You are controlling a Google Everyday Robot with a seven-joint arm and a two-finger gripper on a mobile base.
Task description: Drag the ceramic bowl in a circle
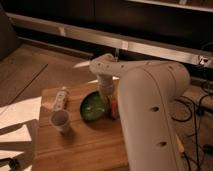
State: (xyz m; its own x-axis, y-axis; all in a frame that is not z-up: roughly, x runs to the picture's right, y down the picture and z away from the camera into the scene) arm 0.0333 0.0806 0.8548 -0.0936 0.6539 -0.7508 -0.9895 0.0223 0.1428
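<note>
The ceramic bowl [94,106] is round, shallow and glossy dark green, held by its rim over the wooden table [85,145] near its middle. My white arm [150,110] reaches in from the right and bends down over the bowl's right rim. My gripper [106,99] sits at the bowl's right edge, touching or just inside the rim, largely hidden by the arm. A small pale cup [61,120] stands to the left of the bowl, apart from it.
A clear plastic bottle [60,99] lies on the table left of the bowl, behind the cup. Bright patches lie on the floor off the table's left edge. Cables [197,107] trail on the floor at right. A dark cabinet stands behind.
</note>
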